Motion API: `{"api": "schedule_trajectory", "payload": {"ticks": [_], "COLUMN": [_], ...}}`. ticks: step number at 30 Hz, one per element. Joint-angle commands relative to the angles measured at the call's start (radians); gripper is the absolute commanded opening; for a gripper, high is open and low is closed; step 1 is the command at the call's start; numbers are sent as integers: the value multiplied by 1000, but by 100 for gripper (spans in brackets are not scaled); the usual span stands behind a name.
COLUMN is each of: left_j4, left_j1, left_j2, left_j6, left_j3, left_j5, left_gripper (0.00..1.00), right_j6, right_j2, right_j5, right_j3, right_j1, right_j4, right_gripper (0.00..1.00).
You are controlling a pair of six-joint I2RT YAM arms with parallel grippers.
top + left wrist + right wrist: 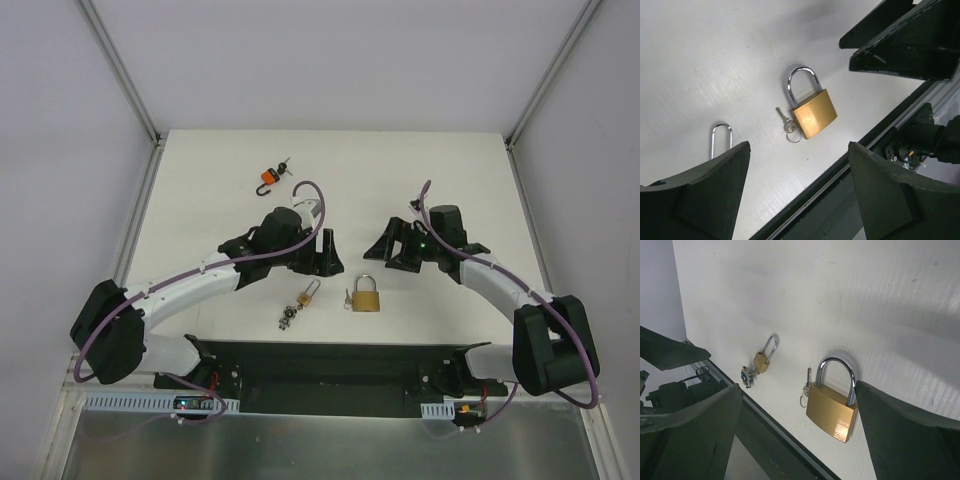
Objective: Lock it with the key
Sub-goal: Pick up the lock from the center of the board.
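**Padlock down on the table, both jaws empty**

Top view: the brass padlock (pixel 366 297) lies flat, below and between the left gripper (pixel 324 252) and the right gripper (pixel 393 248). Neither touches it. The key (pixel 349 298) rests against the side of it nearest the left jaws. A small padlock (pixel 306 294) sits just under the left jaws, and an orange lock (pixel 270 176) lies well behind them.

Left wrist: my left jaws stand apart and grip nothing. The brass padlock lies just ahead of the gap. Its shackle (pixel 802 82) looks seated at both legs. As far as I can see, the key lies outside the body.

Right wrist: my right jaws stand wide apart and are empty. The padlock lies just inside the right-hand finger.

Judgement: the shackle seems closed. I cannot tell whether it has been turned locked. If it has not, picking up the key, inserting it and turning it all remain.

Room: the base rail (pixel 840 170) runs close by the padlock's bottom end, so approach from that side is cramped. Bare table (pixel 450 170) lies open beyond both jaws.
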Motion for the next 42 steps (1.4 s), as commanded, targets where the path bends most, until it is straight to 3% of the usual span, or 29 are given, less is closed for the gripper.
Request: {"api": "schedule_trajectory", "payload": {"ticks": [1,6,13,32,42], "left_j4": [-196,-352,-415,-409,-388], "left_j1": [3,3,-2,-48,-77], "left_j2": [-98,-119,-33,208,317], "left_j6": [73,113,157,194,156], "left_j3": [31,51,68,94,89], "left_j5": [-136,-258,-270,-184,-226], "left_gripper": [79,80,78,61,50], "right_j6": [16,23,31,42,43], "right_j2": [-47,-45,-28,-4,1], "right_j5": [-27,-39,-49,-61,-76], "right_j3": [44,53,69,53,49], "right_j1": [-8,-6,-6,-11,-19], "right_j4": [-5,3,5,15,17], "right_gripper": [99,97,96,97,97]}}
